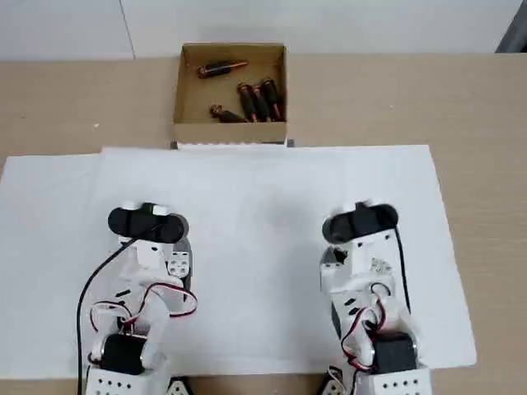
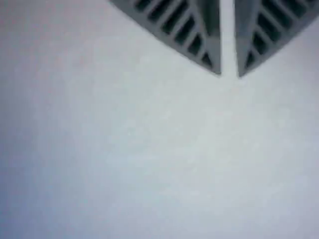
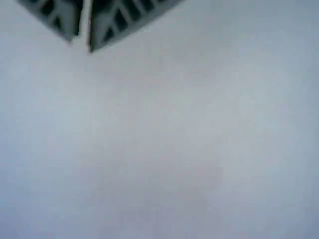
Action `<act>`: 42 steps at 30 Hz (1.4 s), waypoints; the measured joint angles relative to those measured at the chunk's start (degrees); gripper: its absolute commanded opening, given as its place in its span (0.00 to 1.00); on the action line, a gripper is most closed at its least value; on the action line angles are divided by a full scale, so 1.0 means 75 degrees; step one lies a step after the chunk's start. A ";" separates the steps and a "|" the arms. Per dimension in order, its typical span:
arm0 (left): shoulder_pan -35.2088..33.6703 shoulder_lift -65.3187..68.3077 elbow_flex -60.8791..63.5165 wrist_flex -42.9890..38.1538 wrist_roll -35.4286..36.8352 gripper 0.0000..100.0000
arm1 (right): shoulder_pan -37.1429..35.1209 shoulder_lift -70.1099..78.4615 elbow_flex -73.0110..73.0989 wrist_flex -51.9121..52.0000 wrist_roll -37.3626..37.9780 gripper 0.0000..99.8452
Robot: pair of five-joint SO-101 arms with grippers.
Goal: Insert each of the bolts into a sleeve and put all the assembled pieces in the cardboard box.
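The white paper sheet (image 1: 263,206) spreads wide from the two arms to the cardboard box (image 1: 188,90). The box sits on the wooden table (image 1: 461,99), touching the sheet's far edge. Both arms are folded back at the near side, one arm (image 1: 148,224) well apart from the other arm (image 1: 359,222). The left gripper (image 2: 229,73) hangs over the paper, fingers drawn to a thin slit, holding nothing. The right gripper (image 3: 80,45) is the same. Several assembled pieces (image 1: 255,100) lie inside the box.

Black-and-copper pieces (image 1: 259,100) are lying in the brown box (image 1: 230,130); a white sheet (image 1: 263,206) is covering the tan table (image 1: 478,99) just beside the box. Grey fingers (image 2: 184,25) are showing a slatted pattern.
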 measured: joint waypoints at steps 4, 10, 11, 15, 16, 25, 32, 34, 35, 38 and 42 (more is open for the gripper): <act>0.0000 0.0000 0.0000 0.0000 0.0000 0.01 | 0.0211 -0.0246 0.0434 -0.0023 0.0152 0.00; 0.0000 0.0000 0.0000 0.0000 0.0000 0.01 | 0.0668 -0.0246 0.0656 -0.0059 0.0258 0.00; 0.0000 0.0000 0.0000 0.0000 0.0000 0.01 | 0.0692 -0.0246 0.0692 -0.0059 0.0258 0.00; 0.0000 0.0000 0.0000 0.0000 0.0000 0.01 | 0.0692 -0.0246 0.0715 -0.0059 0.0258 0.00; 0.0000 0.0000 0.0000 0.0000 0.0000 0.01 | 0.0692 -0.0246 0.0715 -0.0059 0.0258 0.00; 0.0000 0.0000 0.0000 0.0000 0.0000 0.01 | 0.0692 -0.0246 0.0715 -0.0059 0.0258 0.00; 0.0000 0.0000 0.0000 0.0000 0.0000 0.01 | 0.0692 -0.0246 0.0715 -0.0059 0.0258 0.00; 0.0000 0.0000 0.0000 0.0000 0.0000 0.01 | 0.0692 -0.0246 0.0715 -0.0059 0.0258 0.00; 0.0000 0.0000 0.0000 0.0000 0.0000 0.01 | 0.0692 -0.0246 0.0715 -0.0059 0.0258 0.00; 0.0000 0.0000 0.0000 0.0000 0.0000 0.01 | 0.0692 -0.0246 0.0715 -0.0059 0.0258 0.00; 0.0000 0.0000 0.0000 0.0000 0.0000 0.01 | 0.0692 -0.0246 0.0715 -0.0059 0.0258 0.00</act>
